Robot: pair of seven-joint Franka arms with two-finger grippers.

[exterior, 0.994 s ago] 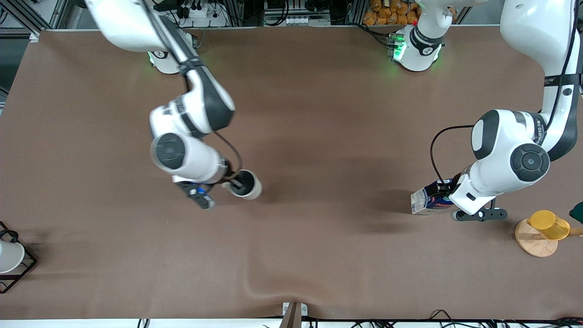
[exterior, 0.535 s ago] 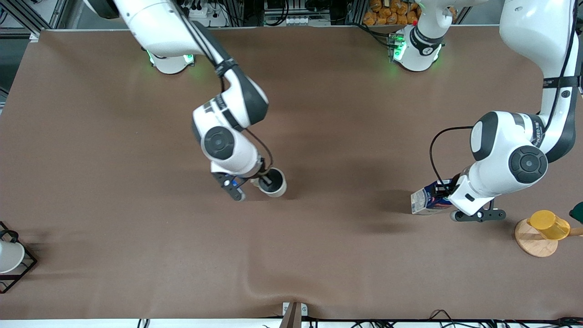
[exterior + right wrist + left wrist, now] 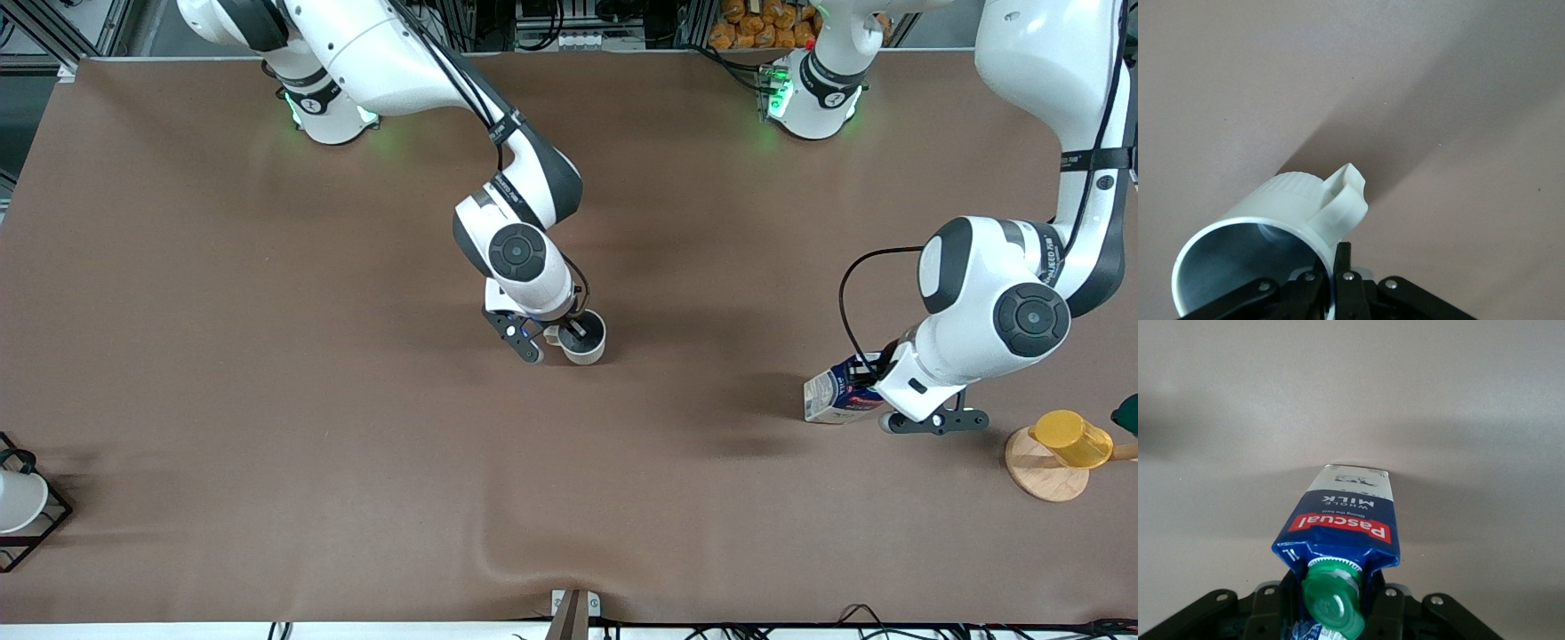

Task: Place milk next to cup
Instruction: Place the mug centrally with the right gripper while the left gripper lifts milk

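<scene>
— Scanning the front view first: right gripper (image 3: pixel 572 331) clamped on the rim of the cup (image 3: pixel 586 339), mid-table (image 3: pixel 267 356) over the brown cloth, one finger inside the mug. Resting on the cloth or lifted?

— Cannot tell from above. Toward the left arm's end, left gripper (image 3: pixel 867 378) closed around the top of the milk (image 3: pixel 836 396), carton upright, well apart from the cup. Nearby, yellow cup (image 3: pixel 1071 438) on a wooden stand (image 3: pixel 1045 476); white cup in a wire rack (image 3: pixel 22 507) at the right arm's end.

— Turning to the left wrist view?

— Milk (image 3: pixel 1341 520) pinched below its green cap (image 3: pixel 1333 603), red label band showing, base pointing at the cloth.

— And the right wrist view?

— Cup (image 3: pixel 1281 233) gripped at the rim beside its handle (image 3: pixel 1341 200), grey-blue inside visible.
</scene>
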